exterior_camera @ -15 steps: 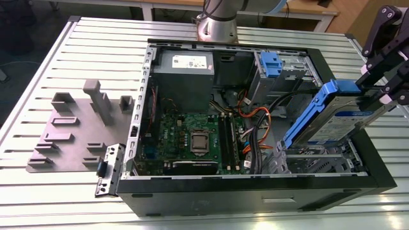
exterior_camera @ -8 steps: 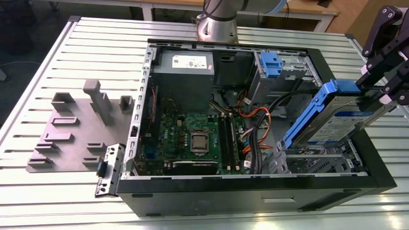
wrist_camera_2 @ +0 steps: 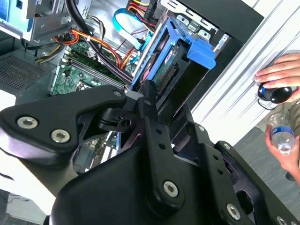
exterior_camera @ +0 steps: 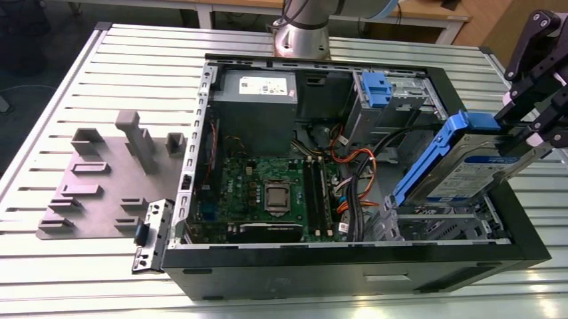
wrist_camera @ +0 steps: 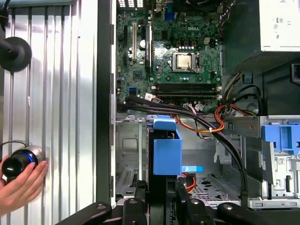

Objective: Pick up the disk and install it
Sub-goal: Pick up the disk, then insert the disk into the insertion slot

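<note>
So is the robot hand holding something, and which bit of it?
Yes. The gripper holds the disk, tilted above the open computer case. It pinches the disk by its raised edge on the exterior view's right.

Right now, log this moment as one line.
gripper: shut on disk | disk: tilted, above the case's drive bay | installed: not yet

Silver-grey disk [exterior_camera: 475, 174] with white-and-blue label, framed in blue; green motherboard [exterior_camera: 266, 189]; orange cables [exterior_camera: 346, 156]; black computer case [exterior_camera: 310, 276]; pale grey table [exterior_camera: 133, 53], striped by parallel grooves.
</note>
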`<state>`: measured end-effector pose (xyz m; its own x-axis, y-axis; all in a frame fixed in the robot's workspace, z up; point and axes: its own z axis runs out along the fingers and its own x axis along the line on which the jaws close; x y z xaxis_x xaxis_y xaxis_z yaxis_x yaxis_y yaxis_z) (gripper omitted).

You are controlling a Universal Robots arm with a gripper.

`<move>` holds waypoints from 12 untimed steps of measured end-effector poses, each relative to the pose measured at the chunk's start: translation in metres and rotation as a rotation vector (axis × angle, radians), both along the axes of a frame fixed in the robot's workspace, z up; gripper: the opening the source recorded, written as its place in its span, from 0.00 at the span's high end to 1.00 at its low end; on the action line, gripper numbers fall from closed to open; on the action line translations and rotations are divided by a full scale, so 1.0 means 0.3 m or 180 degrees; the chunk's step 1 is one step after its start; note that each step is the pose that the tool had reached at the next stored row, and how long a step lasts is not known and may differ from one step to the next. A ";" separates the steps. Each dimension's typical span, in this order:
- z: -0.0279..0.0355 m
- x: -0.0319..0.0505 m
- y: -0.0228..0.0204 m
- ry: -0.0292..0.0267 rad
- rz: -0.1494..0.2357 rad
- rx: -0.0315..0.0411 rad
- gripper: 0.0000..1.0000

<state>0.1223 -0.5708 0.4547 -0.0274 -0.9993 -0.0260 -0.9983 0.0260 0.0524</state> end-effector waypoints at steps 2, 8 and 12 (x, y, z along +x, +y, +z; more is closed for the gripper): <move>-0.001 -0.001 -0.002 0.0000 -0.0001 0.0000 0.65; -0.006 -0.004 -0.003 -0.0001 0.0000 0.0000 0.65; -0.010 -0.004 -0.003 -0.0001 0.0000 0.0000 0.65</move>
